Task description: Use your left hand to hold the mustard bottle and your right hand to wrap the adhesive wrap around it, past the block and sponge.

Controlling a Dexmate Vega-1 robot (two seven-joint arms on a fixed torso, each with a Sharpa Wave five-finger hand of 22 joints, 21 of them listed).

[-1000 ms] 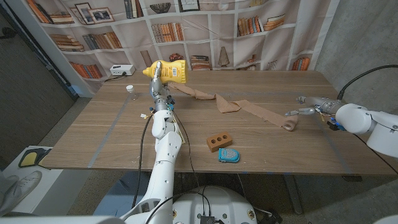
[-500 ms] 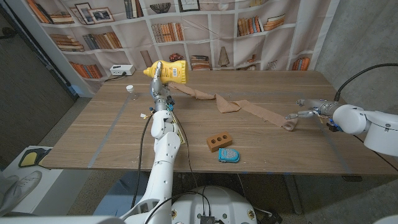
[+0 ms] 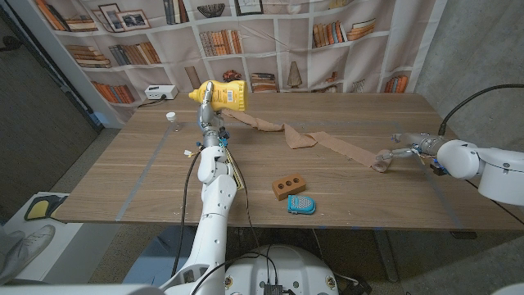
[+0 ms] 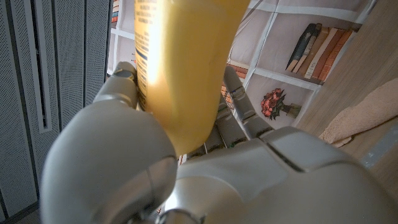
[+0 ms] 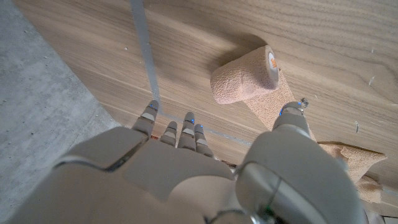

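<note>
The yellow mustard bottle (image 3: 221, 93) is lifted off the far left of the table, tilted, and my left hand (image 3: 210, 113) grips it. In the left wrist view the fingers (image 4: 121, 87) close around the bottle (image 4: 180, 62). A tan adhesive wrap strip (image 3: 327, 143) trails from the bottle across the table to its roll (image 3: 381, 161). My right hand (image 3: 406, 147) is beside the roll with fingers spread and holds nothing. In the right wrist view the roll (image 5: 245, 78) lies just past the fingertips (image 5: 177, 130). The brown block (image 3: 288, 186) and blue sponge (image 3: 300, 204) sit near the front edge.
A small clear vial with a white cap (image 3: 171, 116) stands on the table (image 3: 147, 176) left of the bottle. Behind it stands a white device (image 3: 160, 92) against a bookshelf backdrop. The table's right edge is close to my right arm.
My right hand has dropped slightly and come closer to the roll. The left hand and bottle have stayed still.
</note>
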